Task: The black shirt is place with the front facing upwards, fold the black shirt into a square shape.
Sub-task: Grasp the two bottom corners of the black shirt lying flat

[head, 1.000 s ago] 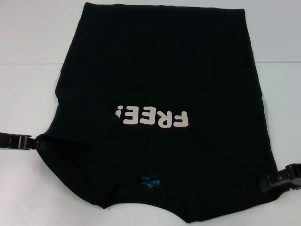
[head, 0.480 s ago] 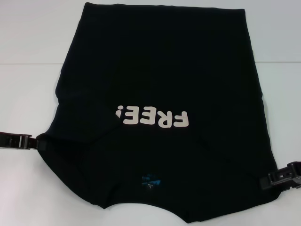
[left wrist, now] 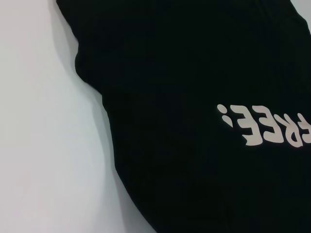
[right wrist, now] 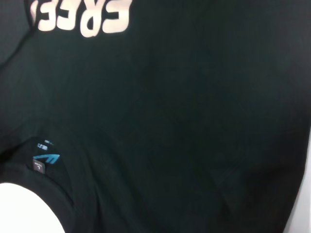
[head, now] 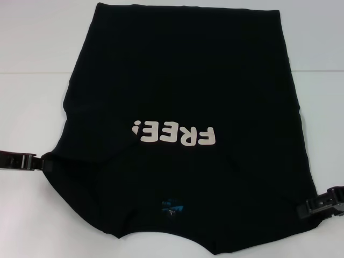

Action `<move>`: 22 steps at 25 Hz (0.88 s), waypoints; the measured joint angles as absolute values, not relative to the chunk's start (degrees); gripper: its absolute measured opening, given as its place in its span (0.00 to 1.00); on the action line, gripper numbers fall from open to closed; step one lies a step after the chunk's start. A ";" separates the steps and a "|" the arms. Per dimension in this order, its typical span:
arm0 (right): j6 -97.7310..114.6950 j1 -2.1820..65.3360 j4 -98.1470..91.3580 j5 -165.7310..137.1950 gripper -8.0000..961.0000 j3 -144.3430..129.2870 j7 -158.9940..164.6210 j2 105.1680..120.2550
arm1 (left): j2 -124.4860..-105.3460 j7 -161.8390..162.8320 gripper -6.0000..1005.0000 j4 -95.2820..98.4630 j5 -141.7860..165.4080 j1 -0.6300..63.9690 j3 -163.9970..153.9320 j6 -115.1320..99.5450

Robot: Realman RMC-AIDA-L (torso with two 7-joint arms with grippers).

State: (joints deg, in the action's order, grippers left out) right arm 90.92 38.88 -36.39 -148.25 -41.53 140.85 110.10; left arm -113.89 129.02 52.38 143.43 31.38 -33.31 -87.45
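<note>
Shirt flat on table, front up, long axis near-to-far, collar at near edge, hem far. Left gripper clamped on left edge fold; right gripper at right edge, grip unclear.

We see the shirt lying flat, front up, sleeves folded in, white "FREE!" lettering upside down, collar nearest us.

Black shirt flat on table, left gripper and right gripper at its near edges
</note>
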 joint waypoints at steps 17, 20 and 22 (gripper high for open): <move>90.64 38.90 -36.12 -147.87 0.72 -41.42 140.63 110.55 | -113.89 129.02 0.02 52.38 143.43 31.47 -33.31 -87.49; 90.33 39.02 -35.66 -147.94 0.71 -41.53 140.57 110.59 | -113.89 129.02 0.02 52.38 143.43 31.47 -33.31 -87.47; 90.18 39.08 -35.61 -147.99 0.70 -41.69 140.54 110.62 | -113.89 129.02 0.02 52.38 143.43 31.47 -33.31 -87.46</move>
State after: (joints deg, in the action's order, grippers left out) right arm 90.18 39.07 -35.61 -147.99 -41.69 140.54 110.62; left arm -113.89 129.02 52.38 143.43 31.47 -33.31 -87.46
